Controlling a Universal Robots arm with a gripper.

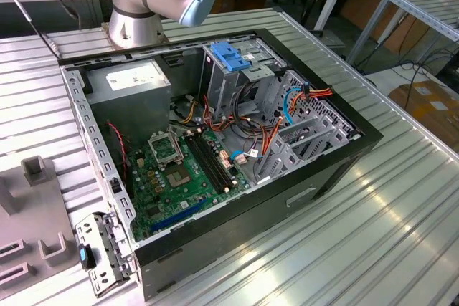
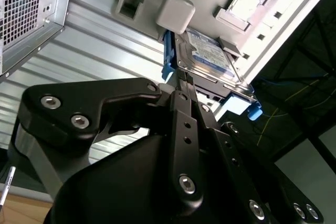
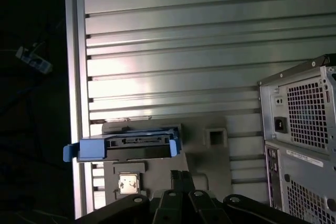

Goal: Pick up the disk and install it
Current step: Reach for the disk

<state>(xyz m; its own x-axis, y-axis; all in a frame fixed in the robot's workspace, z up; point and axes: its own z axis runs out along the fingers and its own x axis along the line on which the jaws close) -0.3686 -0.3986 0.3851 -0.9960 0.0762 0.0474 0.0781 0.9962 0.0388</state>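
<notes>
The disk (image 3: 126,148) stands on edge in a grey holder plate (image 3: 210,161) on the ribbed metal table, with its bright blue carrier rail around it. In the second wrist view the disk (image 2: 210,51) shows its white-blue label, with a grey block of the holder beside it. My gripper (image 3: 182,174) is just short of the disk's edge, and its black fingers meet with nothing between them. In the second wrist view the gripper (image 2: 178,85) reaches up to the carrier's blue edge; whether it touches is not clear.
The open computer case (image 1: 344,145) lies on the table with the motherboard (image 1: 179,170), a drive cage with a blue handle (image 1: 231,59) and a grey power supply box (image 1: 136,84). The case's vented rear (image 3: 302,129) stands beside the holder. The table edge (image 3: 76,103) runs near the disk.
</notes>
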